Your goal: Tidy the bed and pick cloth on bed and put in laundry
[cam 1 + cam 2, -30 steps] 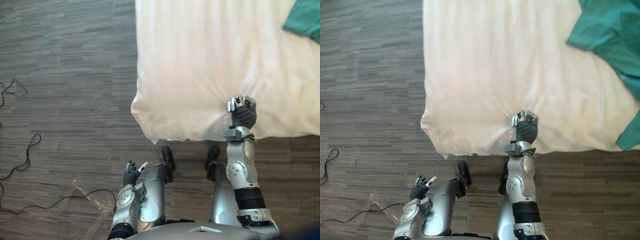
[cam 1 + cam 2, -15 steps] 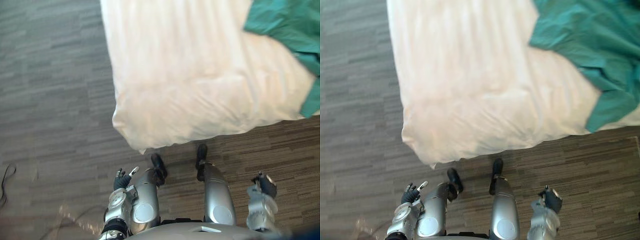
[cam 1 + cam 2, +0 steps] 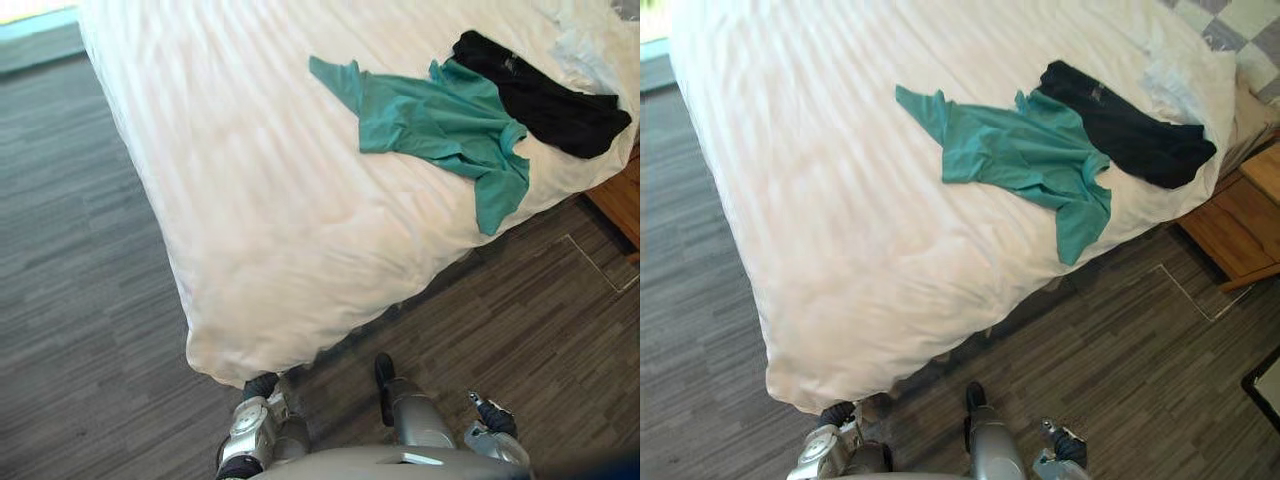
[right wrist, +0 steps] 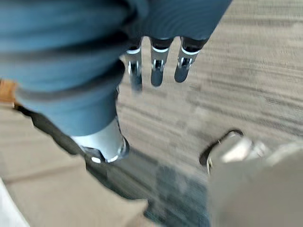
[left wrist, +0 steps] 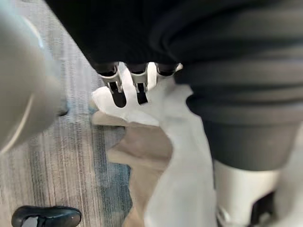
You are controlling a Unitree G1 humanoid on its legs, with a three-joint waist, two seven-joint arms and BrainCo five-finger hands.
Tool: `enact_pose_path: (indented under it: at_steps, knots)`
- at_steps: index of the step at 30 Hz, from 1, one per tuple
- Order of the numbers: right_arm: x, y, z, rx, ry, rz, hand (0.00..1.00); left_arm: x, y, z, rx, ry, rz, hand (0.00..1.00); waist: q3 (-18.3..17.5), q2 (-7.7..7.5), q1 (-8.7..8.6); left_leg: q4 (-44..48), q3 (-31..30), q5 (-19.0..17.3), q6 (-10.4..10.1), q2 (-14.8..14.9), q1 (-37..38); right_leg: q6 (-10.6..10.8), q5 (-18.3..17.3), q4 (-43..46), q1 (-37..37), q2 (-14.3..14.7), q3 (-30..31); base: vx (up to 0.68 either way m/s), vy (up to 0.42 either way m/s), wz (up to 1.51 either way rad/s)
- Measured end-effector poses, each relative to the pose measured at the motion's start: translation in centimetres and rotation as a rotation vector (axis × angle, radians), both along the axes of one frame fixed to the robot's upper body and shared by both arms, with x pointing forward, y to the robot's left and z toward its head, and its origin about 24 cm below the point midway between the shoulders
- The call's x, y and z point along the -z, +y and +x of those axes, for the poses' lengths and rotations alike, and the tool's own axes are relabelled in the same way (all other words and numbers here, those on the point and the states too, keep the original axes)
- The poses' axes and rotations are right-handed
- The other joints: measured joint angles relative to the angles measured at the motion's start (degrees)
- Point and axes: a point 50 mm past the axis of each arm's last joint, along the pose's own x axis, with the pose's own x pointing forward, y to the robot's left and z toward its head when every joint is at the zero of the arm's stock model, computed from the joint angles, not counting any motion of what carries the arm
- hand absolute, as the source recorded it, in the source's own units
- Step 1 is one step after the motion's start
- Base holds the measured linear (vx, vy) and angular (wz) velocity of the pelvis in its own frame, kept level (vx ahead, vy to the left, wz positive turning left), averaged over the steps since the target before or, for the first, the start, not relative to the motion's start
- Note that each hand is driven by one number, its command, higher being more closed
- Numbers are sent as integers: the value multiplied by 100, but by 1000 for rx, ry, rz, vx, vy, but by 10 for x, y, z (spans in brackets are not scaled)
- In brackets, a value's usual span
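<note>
Left hand point(image 5: 115, 85) and right hand point(image 4: 158, 66) hang empty, fingers seemingly loose — teal cloth point(image 3: 440, 125) on bed point(image 3: 250, 230) awaits pickup.

No text, number or sign legible to me. Small pale mark point(image 3: 511, 63) on the black garment point(image 3: 545, 98), at the bed's point(image 3: 250, 200) right edge: too small to read.

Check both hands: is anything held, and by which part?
Nothing is held. The left hand has straight fingers beside the bed corner; the right hand has straight fingers over the floor.
</note>
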Motion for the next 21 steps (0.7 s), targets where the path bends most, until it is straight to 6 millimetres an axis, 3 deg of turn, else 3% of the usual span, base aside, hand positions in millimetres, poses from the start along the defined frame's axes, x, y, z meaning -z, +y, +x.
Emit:
enact_pose_path:
  at_steps: [1,2,5,7,8,9,10,11,12,13,14,15,16,17,18,19,21]
  knots:
    - [0,2,1,-21,3,-2,0,0,0,-1,0,3,0,0,-9,24,11,-27,104,22,39,10,38,-39,161,-136,29,-4,-166,-181,66,-88]
    - [1,4,1,-47,13,-5,0,2,0,-4,1,11,-3,0,9,147,6,-140,460,80,149,65,113,-370,109,-118,72,-115,-965,-200,42,-62]
    - [1,1,-2,-53,30,-27,0,4,3,-12,-3,33,7,0,-33,210,7,-322,994,109,134,215,530,-589,-847,1252,174,-426,-2354,-100,-62,-65]
    - [2,2,-3,-61,37,-27,0,5,9,-18,-15,57,17,0,-119,131,57,-348,1283,152,59,213,708,-557,-860,1166,278,-354,-2473,-12,-98,-95]
    - [3,3,-5,-61,46,-26,0,10,10,-26,-27,100,10,0,-215,171,18,-466,1320,228,140,194,702,-596,-644,868,275,-127,-2339,-61,-109,-141]
    - [6,1,-8,-66,70,-26,0,13,10,-31,-26,131,2,0,-350,261,46,-774,1360,456,408,191,668,-510,-88,62,373,228,-2069,-81,-116,-117]
    - [5,-5,-5,-64,70,-40,0,15,10,-38,-31,150,-2,0,-434,418,147,-963,1468,555,415,346,643,-638,-154,-37,384,310,-2048,-15,-213,-95]
    - [4,-12,-3,-30,65,-48,0,16,7,-39,-29,156,-12,0,-417,485,34,-1129,1540,619,0,397,672,-804,-1057,1231,178,67,-2351,21,-204,-43]
    - [8,-11,-10,-18,99,-39,0,13,14,-31,2,134,15,0,-368,246,-76,-1135,1544,669,-56,128,725,-612,-1456,1522,245,-355,-2513,20,-202,-43]
    - [11,-7,-12,-21,118,-26,0,12,22,-32,17,141,37,0,-367,119,-29,-1061,1591,666,-61,25,714,-662,-1674,1326,290,-289,-2560,-15,-163,-69]
    - [11,-7,-12,-30,123,-25,0,15,24,-36,19,172,39,0,-353,159,19,-972,1605,638,5,102,669,-744,-1504,870,485,-71,-2409,-98,-142,-126]
    - [12,-5,-11,-37,127,-19,0,18,26,-44,15,206,37,0,-372,181,38,-1043,1304,520,225,-34,592,-666,-995,-29,748,192,-2003,-121,-113,-162]
    - [11,-8,-5,-32,121,-23,0,19,23,-50,2,220,26,0,-420,325,185,-1384,1112,666,343,-167,555,-600,-747,-528,972,287,-2021,-102,-29,-153]
    - [11,-12,-4,-3,116,-24,0,19,20,-46,5,206,22,0,-394,454,96,-1536,1260,1086,356,-30,486,-1035,-1223,421,845,41,-2745,-14,-6,-130]
    - [14,-7,-10,15,139,-4,0,18,28,-47,11,215,42,0,-444,247,-16,-1522,1475,1010,232,-213,508,-634,-1671,834,921,-607,-3146,25,-76,-112]
    - [15,-3,-10,13,148,12,0,17,34,-46,12,223,54,0,-417,107,-2,-1405,1740,954,170,-183,503,-463,-1684,575,958,-545,-3102,17,-111,-94]
    - [17,-5,-19,27,169,8,0,20,34,-55,6,258,56,0,-486,272,13,-1384,1952,986,137,-3,510,-543,-1165,-256,1252,-89,-2886,-31,-140,-96]
